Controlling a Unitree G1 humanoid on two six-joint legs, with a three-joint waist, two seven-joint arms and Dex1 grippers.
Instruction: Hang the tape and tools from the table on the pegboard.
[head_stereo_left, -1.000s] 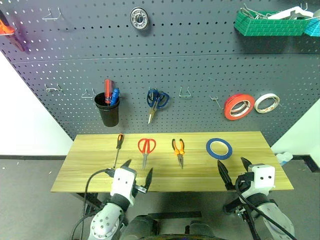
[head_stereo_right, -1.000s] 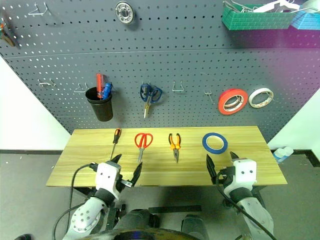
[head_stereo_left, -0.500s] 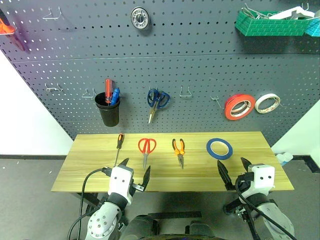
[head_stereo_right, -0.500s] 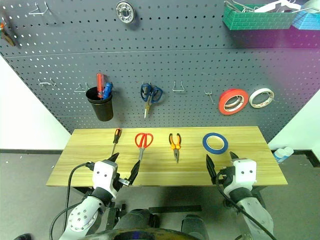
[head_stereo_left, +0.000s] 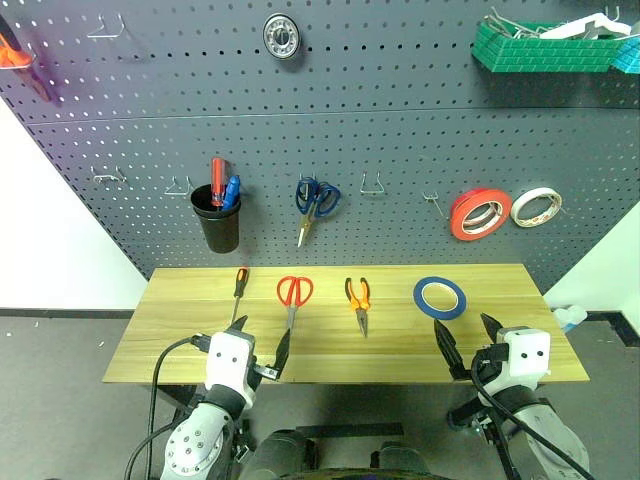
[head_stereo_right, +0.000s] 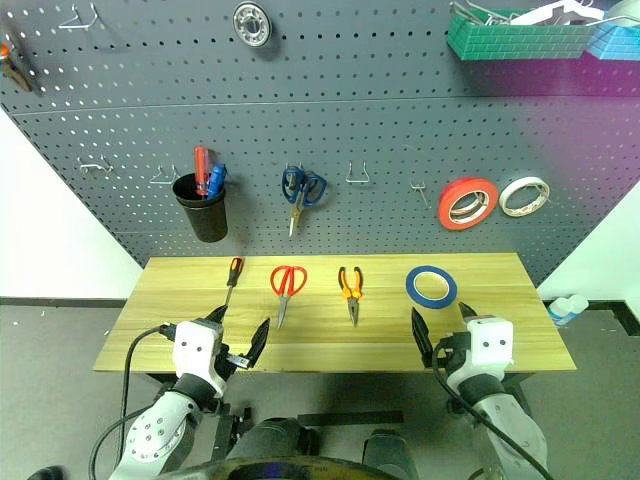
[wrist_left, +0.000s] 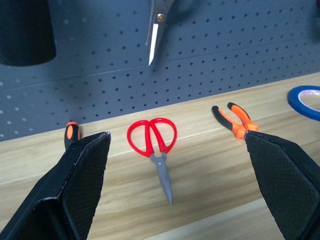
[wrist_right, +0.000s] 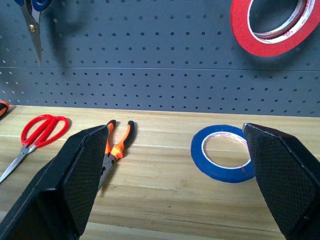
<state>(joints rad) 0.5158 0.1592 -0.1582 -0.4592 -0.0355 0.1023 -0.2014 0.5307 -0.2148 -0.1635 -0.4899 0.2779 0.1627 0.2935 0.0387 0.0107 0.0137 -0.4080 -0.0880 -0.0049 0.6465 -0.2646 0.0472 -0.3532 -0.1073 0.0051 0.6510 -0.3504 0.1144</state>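
Both grippers, left (head_stereo_left: 256, 343) and right (head_stereo_left: 464, 342), spread wide and empty at the table (head_stereo_left: 180, 320) edge; blue tape (head_stereo_left: 438, 297) lies flat.

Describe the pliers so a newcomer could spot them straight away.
Start at the light wooden table below the dark pegboard. Four items lie in a row along its far half; the pliers are third from the left, between the red scissors and the blue tape. Only they have orange-and-black handles with a long, thin metal nose.

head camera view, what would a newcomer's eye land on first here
Four bright things lie in a row on the table: a screwdriver, red scissors, orange pliers and blue tape. Behind them, the pegboard carries a red-orange tape roll at the right.
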